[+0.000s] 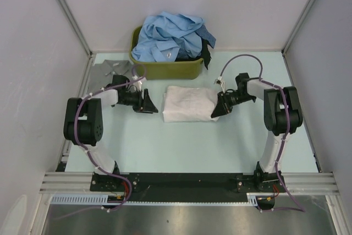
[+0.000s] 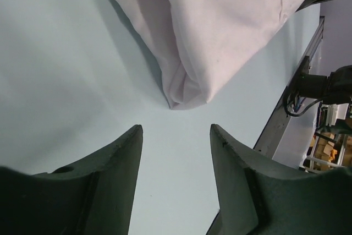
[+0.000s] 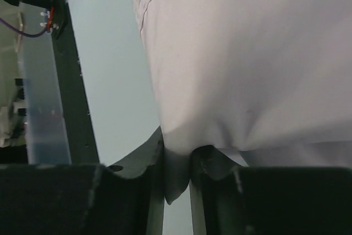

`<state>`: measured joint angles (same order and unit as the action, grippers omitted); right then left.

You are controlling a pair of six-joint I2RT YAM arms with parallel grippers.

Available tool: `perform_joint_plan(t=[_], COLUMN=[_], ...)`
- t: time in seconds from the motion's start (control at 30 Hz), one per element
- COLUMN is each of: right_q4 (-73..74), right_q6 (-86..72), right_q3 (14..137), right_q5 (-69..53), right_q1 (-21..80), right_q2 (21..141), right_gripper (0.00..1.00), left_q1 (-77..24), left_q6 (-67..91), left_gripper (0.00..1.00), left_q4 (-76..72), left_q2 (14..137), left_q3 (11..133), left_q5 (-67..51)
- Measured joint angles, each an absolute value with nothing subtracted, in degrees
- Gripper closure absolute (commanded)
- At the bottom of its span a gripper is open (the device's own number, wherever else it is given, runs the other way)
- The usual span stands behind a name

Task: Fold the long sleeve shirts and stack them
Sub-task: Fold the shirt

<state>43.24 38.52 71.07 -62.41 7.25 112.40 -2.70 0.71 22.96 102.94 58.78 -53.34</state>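
So far one white shirt (image 1: 190, 103) lies folded, right gripper (image 3: 177, 158) pinching its edge, left gripper (image 2: 176, 130) spread; blue shirts (image 1: 170, 37) fill the tub (image 1: 165, 70)

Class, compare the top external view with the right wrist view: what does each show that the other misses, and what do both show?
Only the top view shows the olive tub heaped with light blue shirts, the grey shirt beside it, and the left pincer. Only the wrist view shows cloth pinched between the fingers of the right pincer. Both show that pincer at the folded white shirt on the pale table.
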Motion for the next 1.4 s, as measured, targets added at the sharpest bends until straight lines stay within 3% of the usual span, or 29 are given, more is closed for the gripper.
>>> perform_joint_plan(t=[0.13,0.2,0.33,0.53,0.7,0.77,0.87,0.97,1.0,1.03,1.07,1.13,1.17,1.2,1.23,1.4], right_q4=[46.3,47.0,48.1,45.9,45.5,46.5,46.4,46.1,45.9,45.7,45.6,45.3,45.6,46.1,47.0,54.5], right_q6=[35.5,33.9,30.2,25.1,24.4,26.3,27.7,28.4,28.6,28.8,28.9,29.2,28.6,28.7,28.5,28.1], right_q3=[70.5,69.6,69.2,68.6,68.4,68.2,66.8,65.7,65.6,65.6,65.6,65.6,65.8,66.0,66.5,71.8], right_q5=[-63.7,-63.8,-64.0,-64.0,-63.9,-63.8,-63.4,-62.1,-61.5,-60.7,-60.2,-58.3,-57.3,-56.7,-56.1,-55.5], right_q1=[7.4,7.3,6.3,3.4,3.6,3.6,3.7,4.1,4.6,5.0,5.2,5.6,5.7,5.7,5.7,5.8], right_q2=[112.4,112.4,112.4,112.4,112.4,112.4,111.7,111.0,111.0,111.0,111.0,111.0,111.0,111.0,111.1,112.7], right_gripper=[0.69,0.56,0.4,0.4,0.27,0.26,0.29,0.37,0.41,0.49,0.72,0.96,1.0,1.0,1.0,1.0], left_q1=[-3.1,-3.8,-7.2,-12.0,-12.8,-12.9,-13.0,-13.5,-13.7,-13.9,-14.0,-14.1,-14.1,-14.1,-14.1,-14.1], left_q6=[-1.1,-1.4,-1.4,1.0,2.9,3.0,2.7,2.4,2.3,2.2,2.0,0.8,0.3,0.2,-0.3,-2.5], left_gripper=[0.39,0.37,0.35,0.35,0.36,0.36,0.4,0.5,0.59,0.64,0.69,0.84,0.89,0.98,1.0,1.0], left_q4=[23.3,22.9,21.2,15.9,13.1,13.1,12.4,12.4,12.5,12.8,13.1,14.2,15.1,15.6,16.5,21.8], left_q2=[101.6,101.5,101.5,102.5,105.2,105.6,105.5,105.5,105.5,105.5,105.5,105.6,105.6,105.6,105.6,105.6], left_q3=[57.8,57.8,57.9,57.9,57.9,57.8,57.4,56.4,56.1,56.0,56.0,56.0,56.0,56.0,56.1,56.1], left_q5=[-54.4,-54.5,-54.5,-54.3,-53.9,-53.8,-53.8,-53.8,-53.8,-53.8,-53.8,-53.8,-53.7,-53.7,-53.6,-53.1])
